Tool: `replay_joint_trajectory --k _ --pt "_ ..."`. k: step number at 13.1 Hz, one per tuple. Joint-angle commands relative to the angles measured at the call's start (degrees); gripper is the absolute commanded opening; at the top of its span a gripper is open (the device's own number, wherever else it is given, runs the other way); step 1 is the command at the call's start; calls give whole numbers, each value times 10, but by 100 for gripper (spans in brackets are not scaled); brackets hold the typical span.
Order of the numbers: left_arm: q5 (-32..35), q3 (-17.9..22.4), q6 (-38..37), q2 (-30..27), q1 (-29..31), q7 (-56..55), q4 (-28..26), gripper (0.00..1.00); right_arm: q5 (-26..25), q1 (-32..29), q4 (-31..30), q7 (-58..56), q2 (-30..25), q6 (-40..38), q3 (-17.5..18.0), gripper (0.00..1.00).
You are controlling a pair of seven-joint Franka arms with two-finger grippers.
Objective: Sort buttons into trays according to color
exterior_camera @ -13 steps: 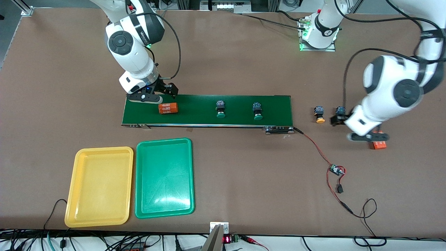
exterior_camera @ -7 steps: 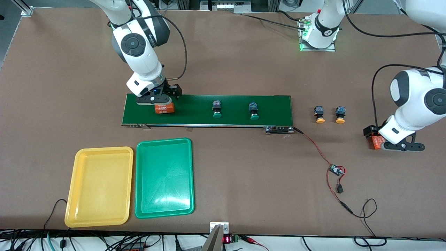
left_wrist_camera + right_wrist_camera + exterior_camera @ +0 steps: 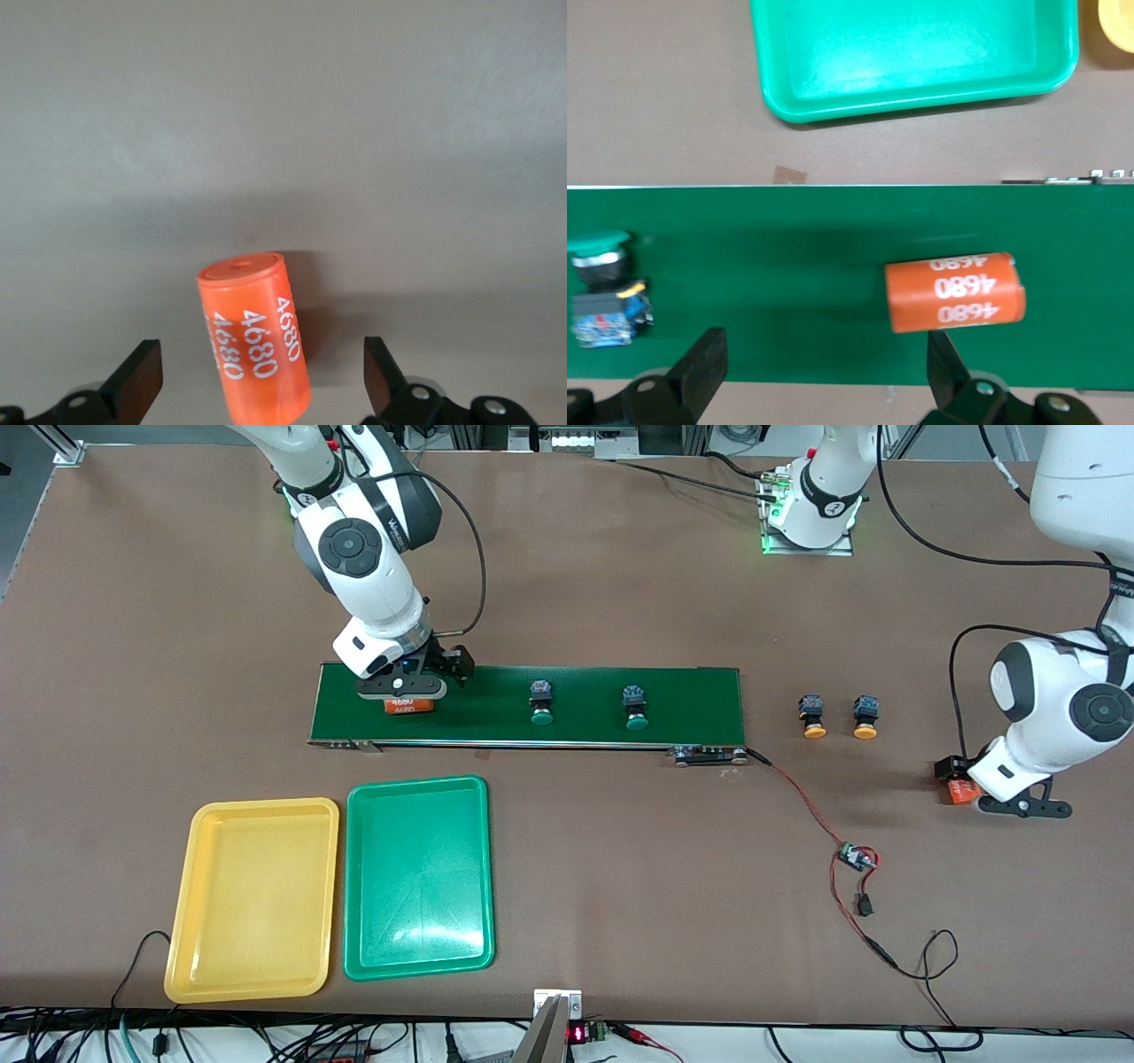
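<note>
The yellow tray (image 3: 252,899) and the green tray (image 3: 417,877) lie side by side on the counter (image 3: 620,886), both with nothing in them. The right gripper (image 3: 400,688) hangs over an orange can (image 3: 409,707) on the green belt (image 3: 691,691), jaws apart. Two green buttons (image 3: 541,702) (image 3: 635,708) sit on the belt. Two yellow buttons (image 3: 812,716) (image 3: 866,716) sit on the counter near its end. The left gripper (image 3: 1021,808) is over another orange can (image 3: 254,338), jaws apart.
</note>
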Motion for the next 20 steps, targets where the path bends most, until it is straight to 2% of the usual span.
replay_joint_trajectory --k 1,2,3,4,5,6,7,10,13,16,17,18,20 --pt "3 6 10 25 9 10 6 100 -5 35 41 61 33 -1 -3 100" --pt "2 6 20 30 9 9 4 100 -5 38 56 62 51 -2 -3 100" --pt "1 6 29 35 11 9 3 90 -5 41 63 62 61 -2 -3 100" --pt "-13 6 31 34 14 6 2 74 -5 42 65 62 66 1 -3 100" --pt "-37 6 31 34 12 6 3 63 -6 43 66 69 70 1 -3 100" --pt "-41 6 29 33 9 8 4 45 -7 44 66 73 74 2 -3 100" --pt "-43 6 24 31 8 4 4 37 -8 45 66 73 75 2 -3 100" --pt "-47 -15 -57 -4 8 0 12 33 -11 46 74 73 87 2 -3 100" --pt "-46 -77 -143 -49 14 6 25 30 -9 50 86 76 106 7 -3 100" --pt "-47 -159 -354 -52 11 2 115 27 -14 60 86 86 114 9 -4 100" --pt "-48 -192 -400 -53 8 0 133 27 -15 61 86 86 119 15 -3 100" --pt "-47 -231 -439 -53 6 -1 143 27 -16 62 86 86 125 20 -4 100" --pt "-47 -292 -452 -52 6 11 137 27 -24 74 86 86 132 20 -5 100"
